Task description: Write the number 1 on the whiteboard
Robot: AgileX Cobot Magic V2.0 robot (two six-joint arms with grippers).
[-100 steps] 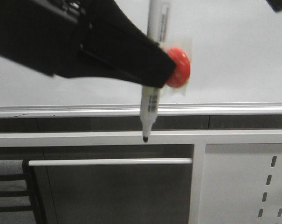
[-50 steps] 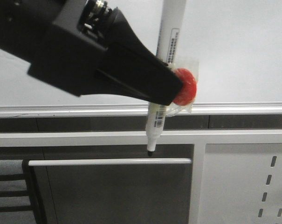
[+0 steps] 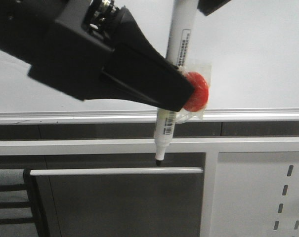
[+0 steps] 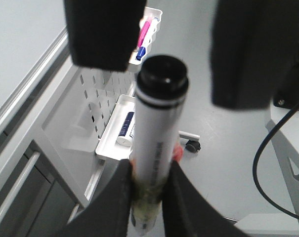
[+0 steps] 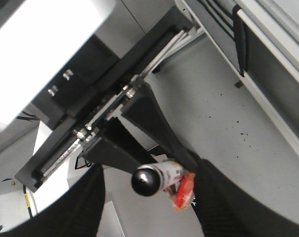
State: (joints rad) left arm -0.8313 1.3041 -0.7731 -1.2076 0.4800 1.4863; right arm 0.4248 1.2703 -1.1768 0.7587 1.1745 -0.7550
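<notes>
My left gripper (image 3: 176,91) is shut on a white marker (image 3: 181,34) with a red disc (image 3: 196,91) taped to it, black tip (image 3: 159,160) pointing down. It hangs in front of the whiteboard (image 3: 258,54), the tip below its silver rail (image 3: 90,117). No number 1 shows on the visible board. My right gripper (image 3: 213,5) enters at the top, open. In the right wrist view its fingers (image 5: 90,197) straddle the marker's black rear end (image 5: 146,180) without touching. In the left wrist view my left gripper (image 4: 150,170) clamps the marker (image 4: 156,128), the right fingers (image 4: 102,29) above.
A white perforated panel (image 3: 268,197) stands below the board at right, with trays of spare markers (image 4: 120,133). A white bar (image 3: 114,171) crosses a dark cabinet front. A dark chair back (image 3: 11,197) is at lower left. A black cable (image 4: 268,163) hangs nearby.
My left gripper moved down and slightly right with the marker, then held still. My right gripper has come into the front view at the top, by the marker's upper end.
</notes>
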